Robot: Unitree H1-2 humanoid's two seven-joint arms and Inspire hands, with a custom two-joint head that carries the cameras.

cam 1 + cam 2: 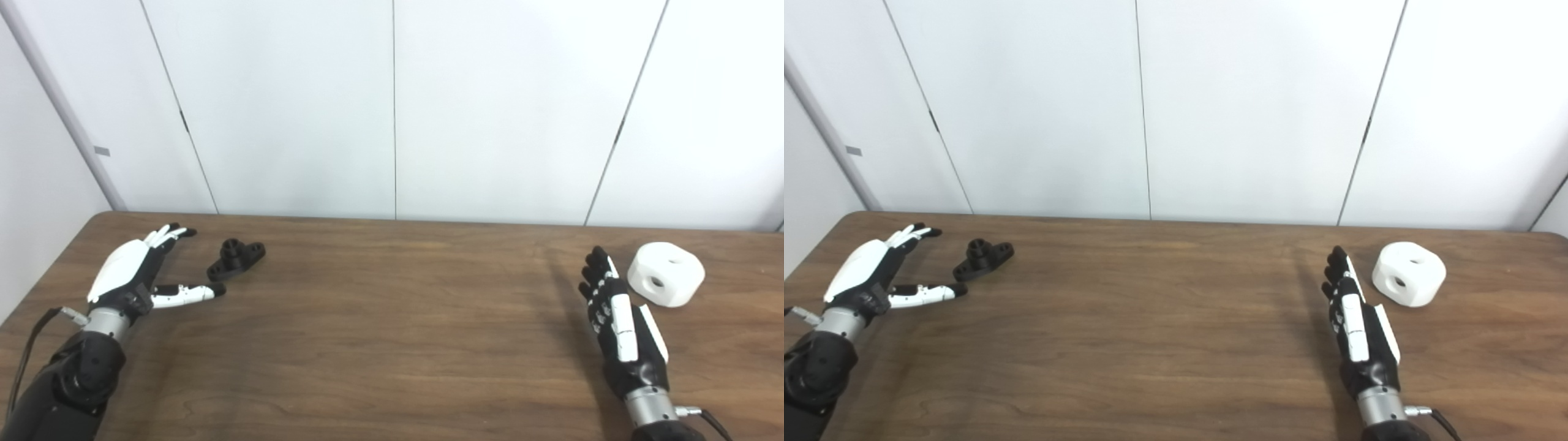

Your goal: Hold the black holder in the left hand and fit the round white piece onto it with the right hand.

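The black holder [236,258] lies flat on the brown table [392,343] at the far left. It is a small bracket with a raised round boss. My left hand [138,269] rests just left of it, open, thumb stretched toward the holder's near end without touching it. The round white piece [666,273], a thick puck with holes in its top and side, sits at the far right. My right hand [615,312] stands edge-up just left of the white piece, fingers straight and apart from it, holding nothing.
A white panelled wall [392,110] rises right behind the table's far edge. The table's left edge runs close to my left arm [67,380].
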